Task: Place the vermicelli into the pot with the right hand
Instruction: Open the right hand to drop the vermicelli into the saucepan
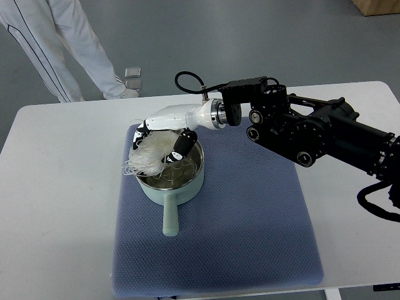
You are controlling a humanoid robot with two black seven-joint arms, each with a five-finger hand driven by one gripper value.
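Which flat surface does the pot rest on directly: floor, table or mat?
The mat: the pot sits on this blue cloth, which lies on the white table.

We see a white table [56, 187] with a blue mat [250, 219] on it. Beyond it, a person's legs [69, 44] in white trousers stand on grey floor [250, 37], near two small squares [132, 77].

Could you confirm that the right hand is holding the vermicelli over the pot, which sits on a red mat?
Not quite: the top view shows the mat is blue, not red. The right hand does hold the vermicelli over the pot, which sits on it.
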